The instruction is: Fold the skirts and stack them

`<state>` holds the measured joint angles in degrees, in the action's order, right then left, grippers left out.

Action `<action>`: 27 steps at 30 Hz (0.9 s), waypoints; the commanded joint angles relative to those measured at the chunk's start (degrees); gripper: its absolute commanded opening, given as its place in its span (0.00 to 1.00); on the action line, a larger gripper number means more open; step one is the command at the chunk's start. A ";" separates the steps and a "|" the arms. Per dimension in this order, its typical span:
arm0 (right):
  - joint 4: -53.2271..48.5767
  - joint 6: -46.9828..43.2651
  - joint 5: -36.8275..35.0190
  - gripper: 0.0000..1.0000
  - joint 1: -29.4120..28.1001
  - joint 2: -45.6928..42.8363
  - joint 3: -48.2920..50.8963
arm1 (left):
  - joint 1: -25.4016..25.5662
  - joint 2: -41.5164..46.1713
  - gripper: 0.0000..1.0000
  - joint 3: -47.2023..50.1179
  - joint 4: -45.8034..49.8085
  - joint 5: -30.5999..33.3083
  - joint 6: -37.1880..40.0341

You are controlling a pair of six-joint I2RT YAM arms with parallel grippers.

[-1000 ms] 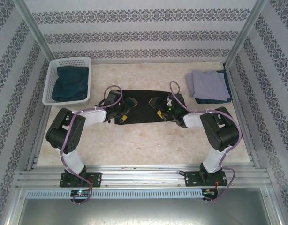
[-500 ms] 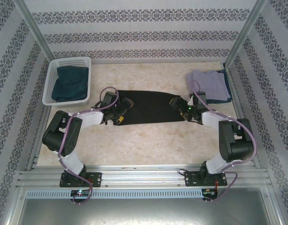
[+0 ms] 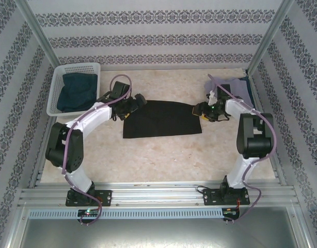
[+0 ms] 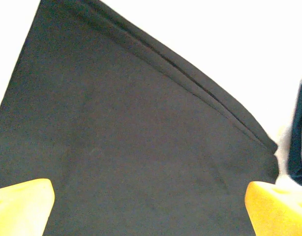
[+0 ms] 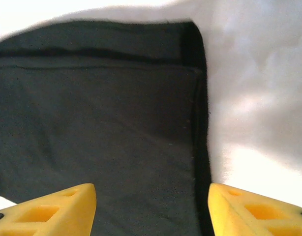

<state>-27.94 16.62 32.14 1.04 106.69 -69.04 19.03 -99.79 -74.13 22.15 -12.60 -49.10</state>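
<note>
The jaws of the left gripper (image 3: 136, 102) are spread wide over the black skirt's (image 3: 161, 120) 10 o'clock corner, those of the right gripper (image 3: 201, 110) spread over its 2 o'clock corner. The skirt is laid flat mid-table; a lavender skirt (image 3: 241, 88) is seen at 2 o'clock.

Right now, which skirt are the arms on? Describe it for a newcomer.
On the pale table, look midway between the white basket at far left and the lavender-grey skirt at far right. The black skirt lies there, with the left gripper and right gripper over its far corners. It is the only black one, and the only one spread flat.
</note>
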 commanded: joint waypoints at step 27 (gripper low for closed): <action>-3.90 10.17 -7.08 0.50 -1.50 2.23 0.44 | -1.68 -13.20 1.00 3.24 7.82 0.07 7.96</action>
<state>-32.10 22.96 32.47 -0.25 112.01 -70.91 18.22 -110.83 -73.87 27.68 -12.12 -40.16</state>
